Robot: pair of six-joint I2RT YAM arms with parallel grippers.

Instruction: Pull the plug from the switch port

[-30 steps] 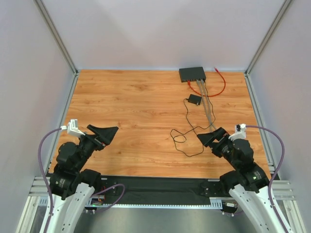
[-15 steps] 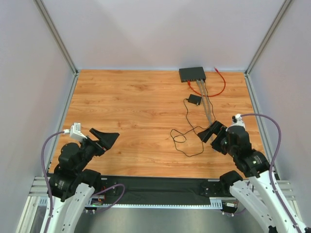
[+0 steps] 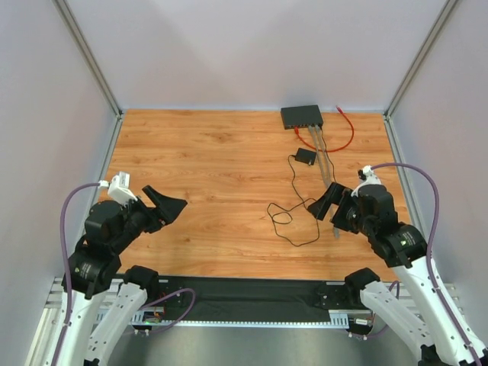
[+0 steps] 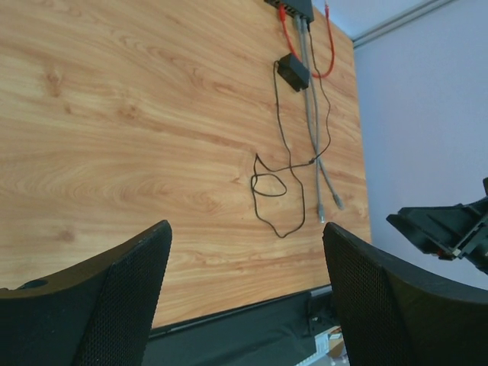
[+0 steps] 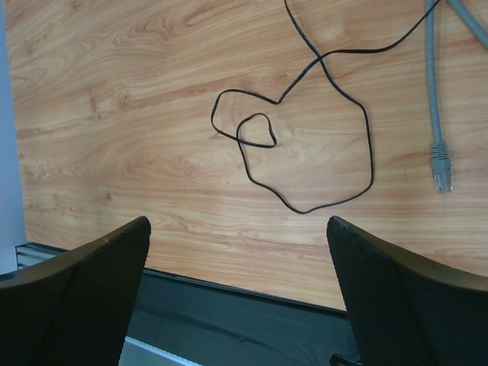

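Both wide, empty: left gripper [image 4: 245, 229], right gripper [image 5: 238, 221]; plug [image 3: 314, 130] in switch port [image 3: 310, 125] (far).

Wood-grain tabletop [image 3: 198, 168] between pale lilac-grey walls [image 3: 244, 46], aluminium posts [image 3: 88, 57] at the far corners, soft even light.

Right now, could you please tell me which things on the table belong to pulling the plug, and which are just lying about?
Job: network switch; grey cables and red cable running to its ports.
Lying about: black square adapter; thin black cord.
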